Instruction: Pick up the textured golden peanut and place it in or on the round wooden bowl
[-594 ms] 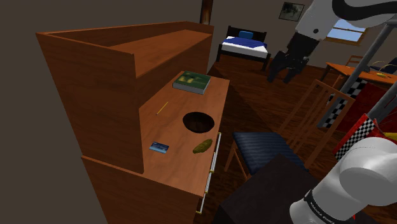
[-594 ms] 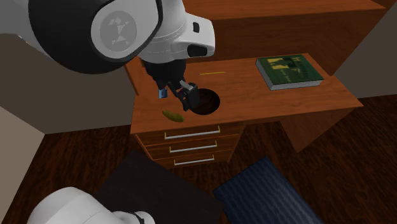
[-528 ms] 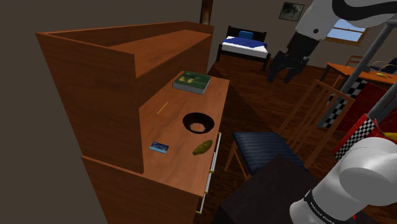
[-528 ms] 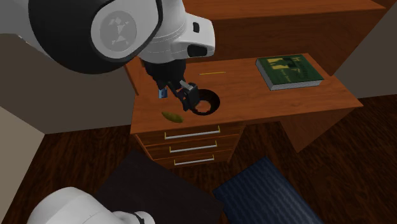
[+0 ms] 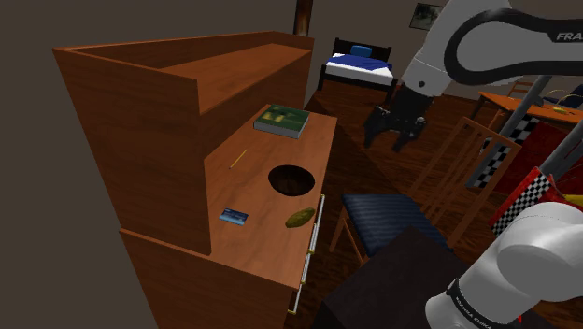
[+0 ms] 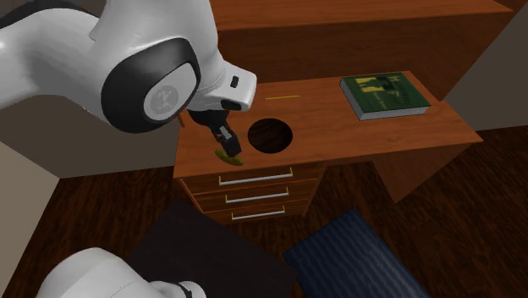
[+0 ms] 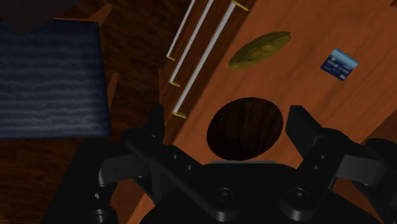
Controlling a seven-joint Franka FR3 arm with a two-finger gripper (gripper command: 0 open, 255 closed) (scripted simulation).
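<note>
Peanut (image 7: 259,49), golden and ridged, lay on the desk (image 5: 271,150) by its front edge, near the dark round bowl (image 7: 245,127) but not touching it, its long axis slanted to that edge. The gripper (image 5: 392,138) hung high, fingers spread and empty, with the peanut beyond the bowl from it. In the second exterior view the fingers covered part of the peanut, so their separation was hard to judge.

Shoulder view: white arm (image 5: 432,58) comes in from the upper right of the frame and bends down and leftward; black gripper (image 5: 388,140) hangs right of centre, pointing down. Second exterior view: big elbow joint (image 6: 161,89) at upper left, gripper (image 6: 227,146) just under it. Wrist view: fingers (image 7: 304,127) spread well apart
</note>
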